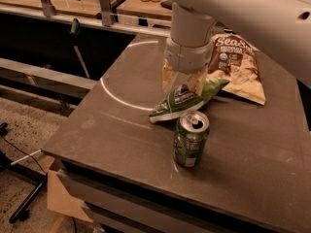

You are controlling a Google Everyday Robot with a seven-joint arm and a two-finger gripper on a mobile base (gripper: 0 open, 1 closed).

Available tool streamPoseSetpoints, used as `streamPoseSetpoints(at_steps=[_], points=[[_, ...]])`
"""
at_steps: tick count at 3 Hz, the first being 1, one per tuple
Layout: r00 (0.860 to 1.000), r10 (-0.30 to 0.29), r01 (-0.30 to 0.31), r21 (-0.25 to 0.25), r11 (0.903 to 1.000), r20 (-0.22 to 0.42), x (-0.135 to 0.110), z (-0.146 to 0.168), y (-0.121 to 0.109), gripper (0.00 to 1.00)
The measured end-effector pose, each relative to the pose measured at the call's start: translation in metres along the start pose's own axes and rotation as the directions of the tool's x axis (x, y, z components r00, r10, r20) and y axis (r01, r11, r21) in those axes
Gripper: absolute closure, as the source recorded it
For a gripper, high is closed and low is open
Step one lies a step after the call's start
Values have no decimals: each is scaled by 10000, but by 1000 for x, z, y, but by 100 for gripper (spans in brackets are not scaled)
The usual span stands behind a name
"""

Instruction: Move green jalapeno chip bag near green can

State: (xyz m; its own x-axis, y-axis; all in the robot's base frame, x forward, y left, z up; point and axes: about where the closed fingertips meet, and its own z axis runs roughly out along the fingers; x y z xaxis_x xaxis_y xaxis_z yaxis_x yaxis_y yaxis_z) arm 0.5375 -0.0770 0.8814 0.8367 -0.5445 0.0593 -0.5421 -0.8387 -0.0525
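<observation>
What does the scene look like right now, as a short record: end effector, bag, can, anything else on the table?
end effector: over mid-table, opening around the green jalapeno chip bag
green jalapeno chip bag: being released, tilted, low end pointing left
green can: upright, just in front of the bag
bag-to-can contact: cannot tell
Sea Salt chip bag: lying flat, behind and right of the green bag
table: dark top, pale arc marked on it

The white arm (pixel 252 13) reaches in from the upper right. Its grey wrist (pixel 189 42) turns down, seemingly about vertical. Below it the gripper (pixel 182 84) points downward at mid-frame, its two pale fingers (pixel 167 79) opening around the green bag (pixel 176 103), one on each side of the bag's upper edge.
</observation>
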Motion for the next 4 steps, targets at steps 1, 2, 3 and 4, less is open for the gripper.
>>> streamPoseSetpoints(at_steps=[1, 2, 3, 4], points=[[9998, 21, -24, -129, 9999, -215, 17, 0, -8, 0], [9935, 681, -688, -39, 9976, -913, 56, -13, 0, 0], [9658, 2017, -1930, 677, 9789, -1631, 102, -38, 19, 0], [8853, 3672, -3479, 1177, 9301, -2854, 143, -61, 39, 0]])
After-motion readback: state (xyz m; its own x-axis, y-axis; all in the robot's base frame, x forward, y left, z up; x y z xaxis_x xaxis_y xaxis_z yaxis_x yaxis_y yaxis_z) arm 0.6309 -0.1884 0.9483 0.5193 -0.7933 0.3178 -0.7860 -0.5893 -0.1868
